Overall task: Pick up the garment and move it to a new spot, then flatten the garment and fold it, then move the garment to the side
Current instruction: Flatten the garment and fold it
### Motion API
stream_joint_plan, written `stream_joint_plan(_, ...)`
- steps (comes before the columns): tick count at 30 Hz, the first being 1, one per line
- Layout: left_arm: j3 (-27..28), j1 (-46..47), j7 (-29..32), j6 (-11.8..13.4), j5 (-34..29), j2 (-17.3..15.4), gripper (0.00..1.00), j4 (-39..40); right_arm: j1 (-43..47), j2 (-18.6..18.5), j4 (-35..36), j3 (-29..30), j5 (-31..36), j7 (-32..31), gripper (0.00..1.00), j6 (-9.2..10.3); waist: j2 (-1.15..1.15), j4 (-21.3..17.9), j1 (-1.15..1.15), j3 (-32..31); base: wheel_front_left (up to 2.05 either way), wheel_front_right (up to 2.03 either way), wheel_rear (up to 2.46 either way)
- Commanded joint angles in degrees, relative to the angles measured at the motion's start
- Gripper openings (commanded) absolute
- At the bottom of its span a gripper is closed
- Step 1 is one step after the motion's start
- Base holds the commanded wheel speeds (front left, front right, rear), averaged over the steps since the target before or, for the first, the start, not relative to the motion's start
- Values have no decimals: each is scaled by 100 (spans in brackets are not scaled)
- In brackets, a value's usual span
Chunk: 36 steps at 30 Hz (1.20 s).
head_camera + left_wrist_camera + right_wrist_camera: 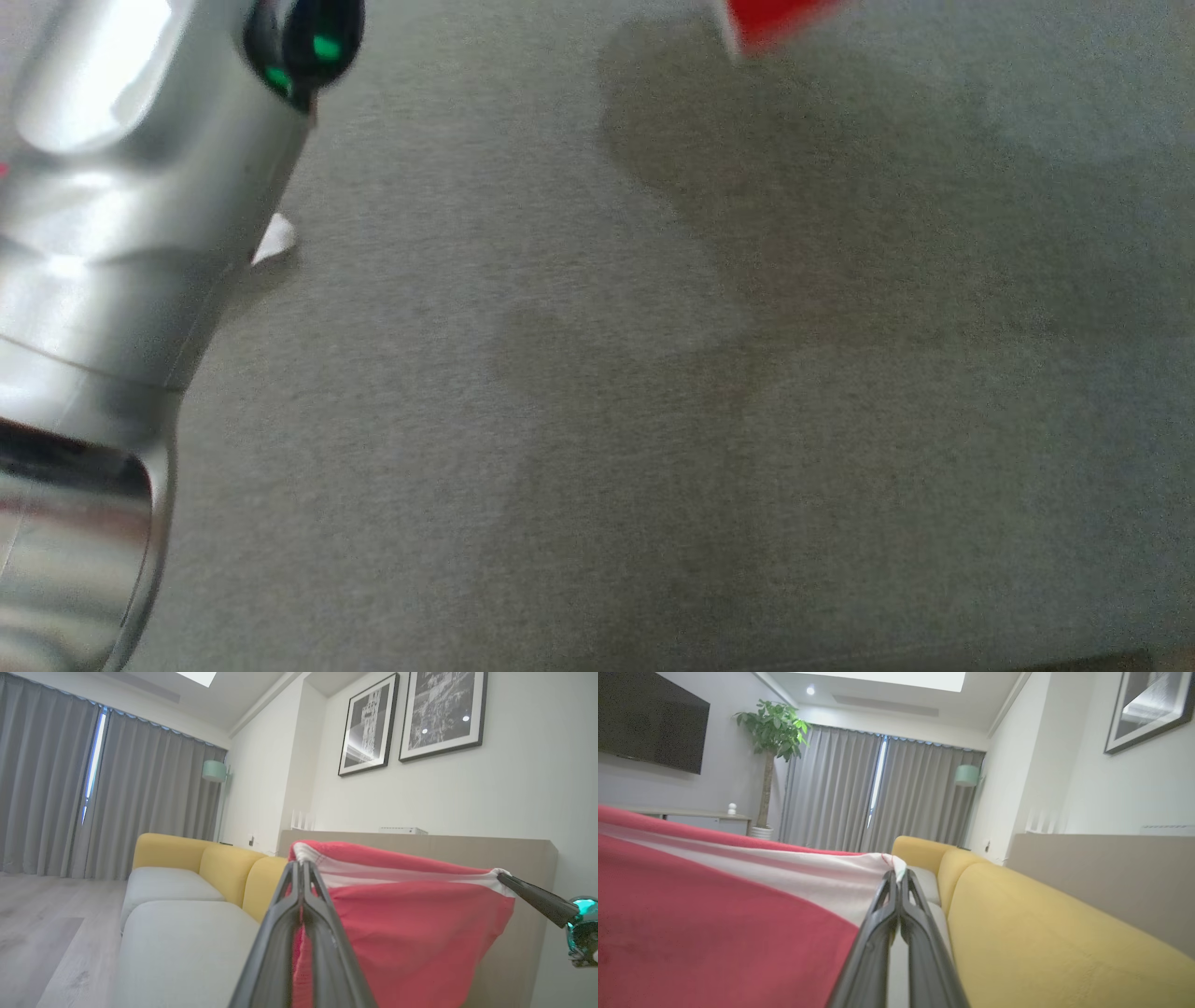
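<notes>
Gripping the white band [402, 875] of the red garment [411, 928], I hold it stretched above the grey sofa seat [177, 947], my left gripper [302, 864] clamped at its nine o'clock corner and my right gripper [501, 876] clamped at three o'clock, arms spread.

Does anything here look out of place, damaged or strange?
Nothing looks damaged. The red garment is stretched between the left claw and right claw, both shut on its white edge. One oddity: a small white scrap shows against the grey cushion beside the forearm; unclear what it is.
</notes>
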<state>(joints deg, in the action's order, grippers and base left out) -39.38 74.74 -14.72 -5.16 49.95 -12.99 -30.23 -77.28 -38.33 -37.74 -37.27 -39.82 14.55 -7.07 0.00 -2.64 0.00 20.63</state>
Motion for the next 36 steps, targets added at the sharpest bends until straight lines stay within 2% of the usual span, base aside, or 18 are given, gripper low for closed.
stream_joint_plan(1, 416, 113, -26, -82, -277, -84, 0, 144, 92, -126, 252, 450, 269, 43, 0, -42, 0, -214, 0, 153, 0, 0, 0)
stream_joint_plan(2, 416, 113, -26, -82, -277, -84, 0, 144, 92, -126, 252, 450, 269, 43, 0, -42, 0, -214, 0, 153, 0, 0, 0)
stream_joint_plan(4, 540, -86, -27, -149, -446, -1, 0, 180, 323, -91, 461, 807, 452, 44, 0, -42, 0, -276, 0, 136, 0, 0, 0)
stream_joint_plan(7, 609, -637, -27, -207, -603, 69, 0, 245, 984, -48, 789, 1217, 610, 44, 0, -42, 0, -317, 0, 89, 0, 0, 0)
stream_joint_plan(10, 640, -1419, -27, -226, -632, 156, 0, 284, 1929, -24, 1043, 1487, 643, 44, 0, -42, 0, -301, 0, -2, 0, 0, 0)
stream_joint_plan(17, 57, -3524, -28, -231, -687, 141, 0, 697, 4516, 79, 1689, 2113, 339, 44, 0, -42, 0, -265, 0, -314, 0, 0, 0)
stream_joint_plan(23, 117, -5120, -28, -232, -1033, -21, 0, 1042, 6385, 187, 2285, 2509, 13, 44, 0, -42, 0, -286, 0, -646, 0, 0, 0)
stream_joint_plan(27, 323, -5939, -28, -137, -1401, 36, 0, 1351, 7445, 227, 2757, 2894, -14, 44, 0, -42, 0, -263, 0, -781, 0, 0, 0)
stream_joint_plan(32, 379, -6712, -28, 10, -1626, 55, 0, 1758, 8489, 506, 3403, 3574, 151, 34, 0, -42, 0, -206, 0, -839, 0, 0, 0)
stream_joint_plan(36, 439, -6979, -28, 14, -1547, 97, 0, 2034, 8803, 753, 3848, 3927, 349, -191, 0, -42, 0, -169, 0, -827, 0, 0, 0)
